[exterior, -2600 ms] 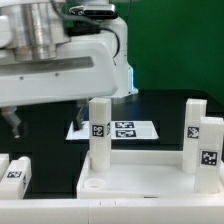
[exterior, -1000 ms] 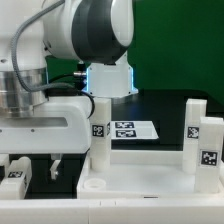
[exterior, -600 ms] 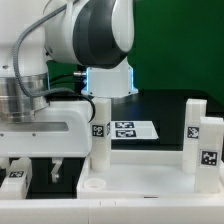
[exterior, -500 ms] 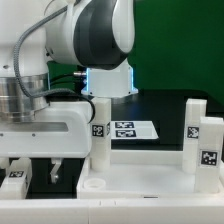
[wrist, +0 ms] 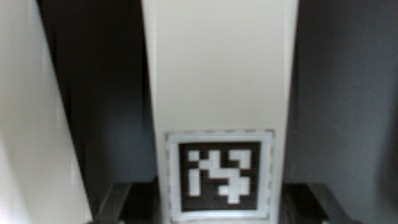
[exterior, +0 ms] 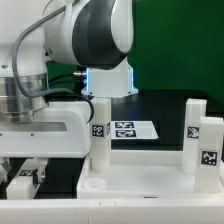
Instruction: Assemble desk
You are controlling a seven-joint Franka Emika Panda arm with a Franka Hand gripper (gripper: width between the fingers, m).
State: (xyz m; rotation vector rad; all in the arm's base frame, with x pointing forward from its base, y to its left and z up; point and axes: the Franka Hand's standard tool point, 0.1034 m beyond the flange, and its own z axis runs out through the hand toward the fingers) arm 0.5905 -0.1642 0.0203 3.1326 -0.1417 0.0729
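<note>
Closing in on a loose leg (exterior: pixel 22 181) lying flat on the black tabletop (exterior: pixel 160 110), the end effector (exterior: pixel 30 176) straddles it. In the wrist view the leg (wrist: pixel 219 90) runs lengthwise straight between the fingers (wrist: pixel 125 200), tag end nearest. Whether the pads touch it I cannot tell. Remaining desk parts (exterior: pixel 150 182) stand beside it, toward the exterior view's right.
</note>
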